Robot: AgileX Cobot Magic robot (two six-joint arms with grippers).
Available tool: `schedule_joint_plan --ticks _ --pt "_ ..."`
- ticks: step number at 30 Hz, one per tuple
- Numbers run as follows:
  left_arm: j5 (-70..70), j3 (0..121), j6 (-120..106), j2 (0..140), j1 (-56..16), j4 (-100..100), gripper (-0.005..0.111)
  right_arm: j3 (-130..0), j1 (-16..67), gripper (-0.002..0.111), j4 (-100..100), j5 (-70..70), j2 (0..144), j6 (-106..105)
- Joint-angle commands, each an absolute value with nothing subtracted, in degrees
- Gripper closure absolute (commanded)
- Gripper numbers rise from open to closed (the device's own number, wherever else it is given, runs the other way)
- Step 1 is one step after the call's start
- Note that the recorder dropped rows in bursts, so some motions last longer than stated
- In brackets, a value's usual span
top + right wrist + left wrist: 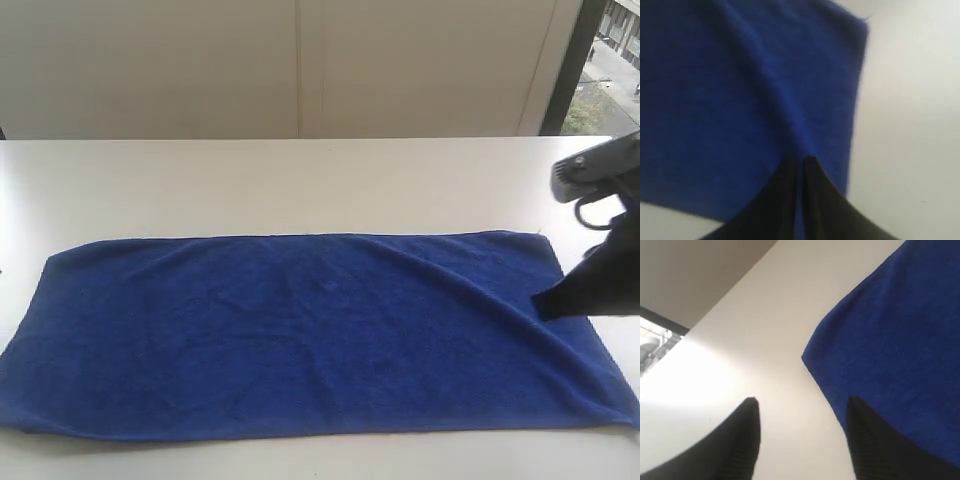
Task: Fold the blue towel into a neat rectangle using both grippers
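The blue towel (300, 330) lies spread out flat and long across the white table (300, 180). At the towel's right end my right gripper (545, 303) comes in from the right edge. In the right wrist view this gripper (801, 160) is shut, with a raised crease of the towel (740, 90) running up into its tips and a blue sliver between the fingers. My left gripper (802, 407) does not show in the exterior view. Its own view shows it open, one finger (865, 435) over the edge of the towel (900, 340) near a corner, the other finger (742, 432) over bare table.
Behind the table stands a pale wall (300, 60), with a dark window frame (570, 60) at the far right. The towel's near edge lies close to the table's front edge. Bare tabletop (765, 340) lies beyond the towel's left corner.
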State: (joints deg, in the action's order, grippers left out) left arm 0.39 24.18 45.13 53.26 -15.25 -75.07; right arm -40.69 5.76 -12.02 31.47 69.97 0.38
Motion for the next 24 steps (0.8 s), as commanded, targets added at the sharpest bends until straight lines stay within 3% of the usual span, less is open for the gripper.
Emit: schedule_joint_plan --ticks 1,5,10,15,18,24 --pt "-1.2 24.9 48.2 53.7 -15.1 -73.4 0.067 -43.4 7.0 0.108 17.8 34.5 75.1 -28.1" --pt "-0.9 24.8 50.1 53.7 -15.1 -73.3 0.08 -46.2 9.6 0.108 35.1 39.7 79.7 -44.5" --pt "10.3 24.8 60.6 54.5 -15.1 -70.1 0.106 -48.7 15.3 0.108 36.7 38.4 85.0 -46.4" --pt "16.1 24.8 59.6 59.8 -15.1 -60.5 0.107 -52.0 24.2 0.108 41.9 36.7 90.5 -50.1" --pt "16.6 26.6 52.1 64.8 -15.1 -44.7 0.107 -53.7 28.7 0.108 42.1 34.7 93.0 -50.1" --pt "21.2 33.2 4.7 71.6 -15.1 3.3 0.107 -54.6 30.2 0.108 39.8 33.6 94.5 -50.1"
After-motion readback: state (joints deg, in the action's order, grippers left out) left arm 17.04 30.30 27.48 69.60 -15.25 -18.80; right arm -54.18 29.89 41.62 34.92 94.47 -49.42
